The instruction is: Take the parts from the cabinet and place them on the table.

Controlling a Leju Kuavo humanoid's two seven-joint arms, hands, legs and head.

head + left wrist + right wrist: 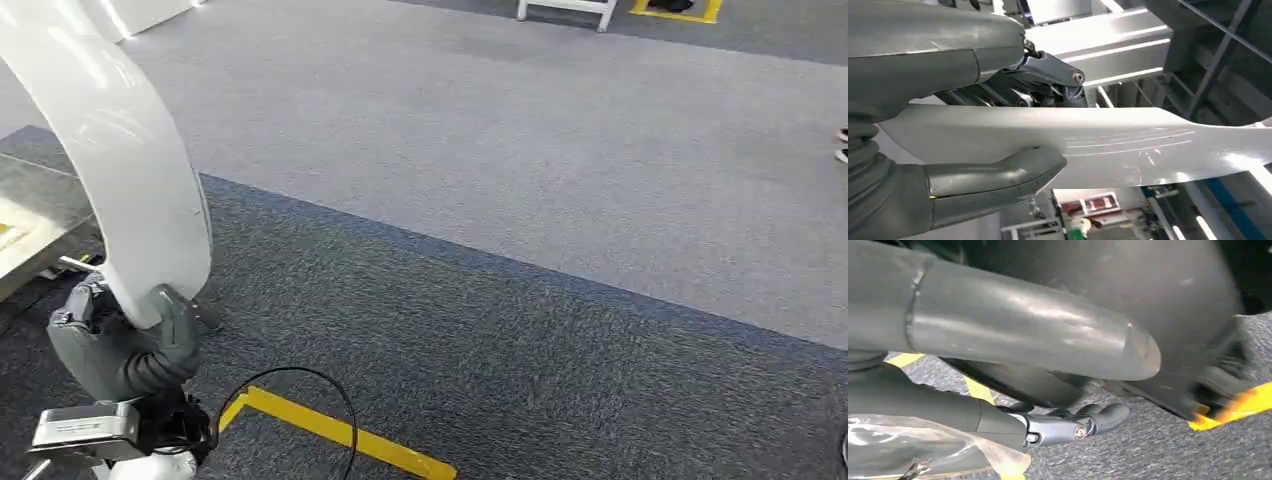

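The left hand (125,345) holds a white curved part (120,140), a long glossy panel that rises from the hand and bends over above it. In the left wrist view the thick grey thumb (1013,172) presses on one face of the white curved part (1128,145), and the darker fingers (1048,75) lie across the opposite face, so the panel is clamped between them. The panel reaches far past the fingertips.

Below the left hand is dark grey carpet (520,340), with a yellow floor line (340,430) and a thin black cable (330,385) just beside the hand. A metal table (40,215) edge stands near the hand, on its outer side.

The right hand (1063,390) hangs over the carpet near a yellow line (1233,407). Its fingers look nearly straight, but if it holds something I cannot tell.
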